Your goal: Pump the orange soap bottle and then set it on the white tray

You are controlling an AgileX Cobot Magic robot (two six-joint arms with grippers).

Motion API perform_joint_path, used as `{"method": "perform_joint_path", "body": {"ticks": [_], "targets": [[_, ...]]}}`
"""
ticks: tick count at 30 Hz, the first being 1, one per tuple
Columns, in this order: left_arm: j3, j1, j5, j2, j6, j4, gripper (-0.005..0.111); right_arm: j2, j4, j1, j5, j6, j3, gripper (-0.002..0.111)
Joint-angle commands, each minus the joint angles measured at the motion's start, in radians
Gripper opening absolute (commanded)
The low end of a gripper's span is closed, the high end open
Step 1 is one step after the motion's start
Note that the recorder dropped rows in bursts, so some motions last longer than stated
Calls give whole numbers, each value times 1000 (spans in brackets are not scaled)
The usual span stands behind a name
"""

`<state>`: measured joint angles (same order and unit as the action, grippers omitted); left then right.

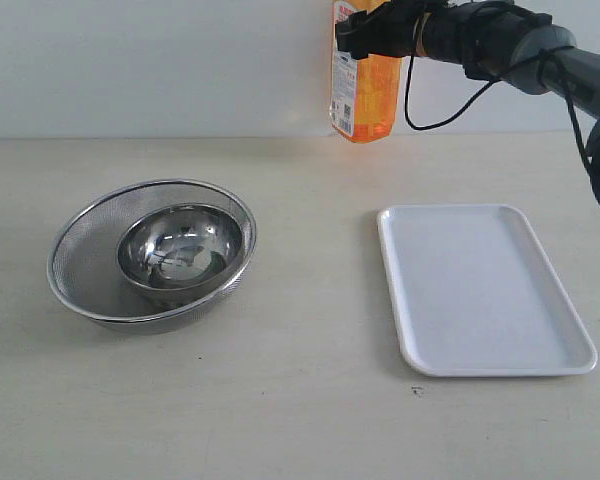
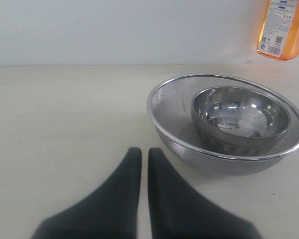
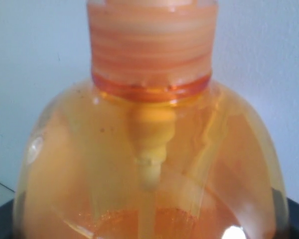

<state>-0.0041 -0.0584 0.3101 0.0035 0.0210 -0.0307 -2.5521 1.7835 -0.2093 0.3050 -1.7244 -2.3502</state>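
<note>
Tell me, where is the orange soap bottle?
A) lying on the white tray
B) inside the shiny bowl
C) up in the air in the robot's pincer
C: the right pincer holds the orange soap bottle up off the table; the white tray is bare.

Bowl (image 1: 180, 250) in strainer (image 1: 80, 262), left of tray (image 1: 480, 290) (bottle (image 1: 366, 100) aloft behind).

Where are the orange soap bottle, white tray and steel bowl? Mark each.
orange soap bottle (image 1: 373, 100), exterior view, lower body.
white tray (image 1: 480, 290), exterior view, bare middle.
steel bowl (image 2: 239, 117), left wrist view, inner wall.
</note>
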Motion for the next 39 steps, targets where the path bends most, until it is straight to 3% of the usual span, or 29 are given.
{"method": "perform_joint_path", "body": {"ticks": [1, 28, 39], "targets": [[4, 4, -4, -4, -5, -10, 5, 42, -39, 1, -54, 66, -15, 0], [4, 4, -4, -4, -5, -10, 5, 66, -39, -35, 54, 16, 39, 0], [4, 4, -4, -4, -5, -10, 5, 131, -39, 17, 251, 26, 133, 0]]}}
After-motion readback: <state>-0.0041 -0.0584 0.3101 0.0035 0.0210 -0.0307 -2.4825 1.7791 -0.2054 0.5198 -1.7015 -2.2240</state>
